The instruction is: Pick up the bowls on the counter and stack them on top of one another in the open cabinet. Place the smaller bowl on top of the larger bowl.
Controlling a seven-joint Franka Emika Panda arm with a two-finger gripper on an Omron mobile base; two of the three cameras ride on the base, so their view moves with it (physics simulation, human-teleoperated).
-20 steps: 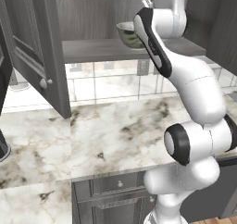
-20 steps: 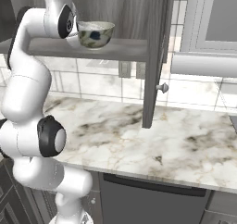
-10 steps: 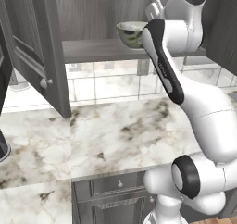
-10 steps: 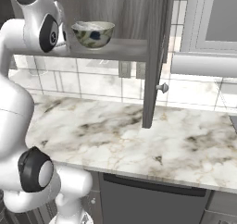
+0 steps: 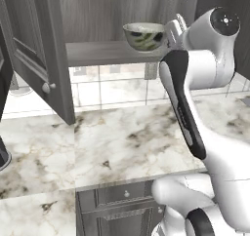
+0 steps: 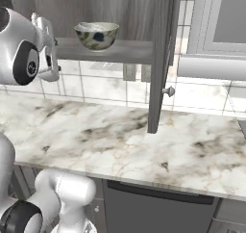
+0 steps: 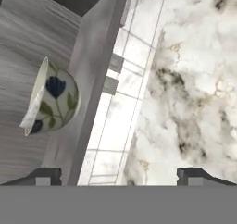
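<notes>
The gripper (image 7: 118, 174) is sitting with its fingers spread wide and nothing between them, hanging just off the front edge of the open cabinet (image 5: 107, 52) shelf. In the left base view it's peeking out beside the arm's big white joint, right next to the larger bowl (image 5: 144, 35), but not touching it. That bowl is resting upright on the shelf, with a dark leafy pattern on the outside, and something pale is showing just at its rim in the right base view, can't tell what. The counter (image 6: 144, 145) is lying below, marble, with tiled wall (image 6: 110, 85) behind.
</notes>
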